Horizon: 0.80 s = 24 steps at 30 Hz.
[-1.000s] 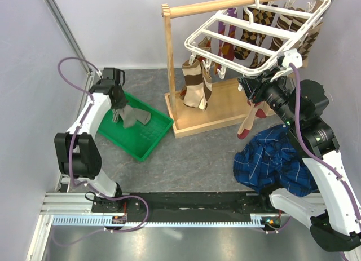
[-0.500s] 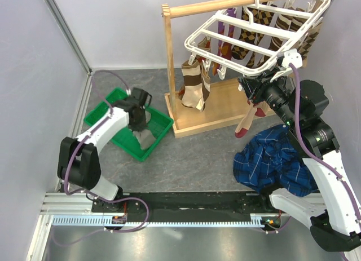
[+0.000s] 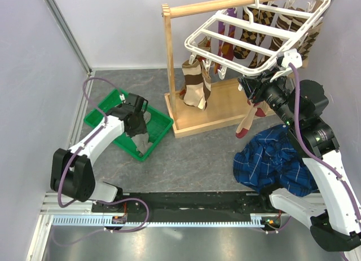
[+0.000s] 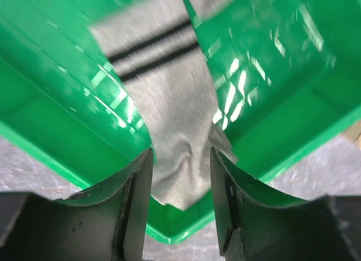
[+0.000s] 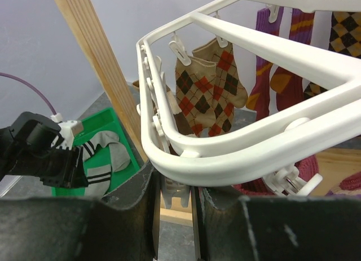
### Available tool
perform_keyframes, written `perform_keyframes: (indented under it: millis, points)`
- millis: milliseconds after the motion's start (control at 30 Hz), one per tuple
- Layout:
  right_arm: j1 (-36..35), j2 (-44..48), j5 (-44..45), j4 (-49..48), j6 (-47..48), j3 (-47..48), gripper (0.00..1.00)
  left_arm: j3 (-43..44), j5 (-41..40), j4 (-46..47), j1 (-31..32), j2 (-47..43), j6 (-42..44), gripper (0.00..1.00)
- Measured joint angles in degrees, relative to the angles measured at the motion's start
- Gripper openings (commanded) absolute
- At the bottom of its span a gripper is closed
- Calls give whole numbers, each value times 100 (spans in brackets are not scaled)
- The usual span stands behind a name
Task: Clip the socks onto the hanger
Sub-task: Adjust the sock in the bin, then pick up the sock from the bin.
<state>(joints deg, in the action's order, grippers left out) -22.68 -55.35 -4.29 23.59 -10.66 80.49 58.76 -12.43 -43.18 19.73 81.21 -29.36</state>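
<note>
2 dark stripes (image 4: 152,49) mark the grey sock (image 4: 175,125), unseen from overhead.

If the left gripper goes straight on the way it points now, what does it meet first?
The left gripper would most likely meet the grey sock between its fingers, then the green tray under it.

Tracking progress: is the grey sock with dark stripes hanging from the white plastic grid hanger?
No, the grey sock lies in the green plastic tray below the left gripper.

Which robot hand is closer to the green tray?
Left. The left gripper is right over the tray, a sock between its jaws. The right gripper is far off, holding the hanger.
</note>
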Motion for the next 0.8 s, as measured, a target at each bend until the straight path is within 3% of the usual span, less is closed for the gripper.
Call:
perform_keyframes:
  millis: [200, 533, 800]
  points:
    - [-17, 0, 17, 0, 7, 0, 0, 26, -251, 431, -356, 42, -107, 47]
    - [-48, 17, 42, 0, 28, 0, 0, 304, -461, 1078, -752, 1484, -201, 37]
    - [-50, 17, 46, 0, 48, 0, 0, 435, -400, 1215, -894, 2035, -219, 36]
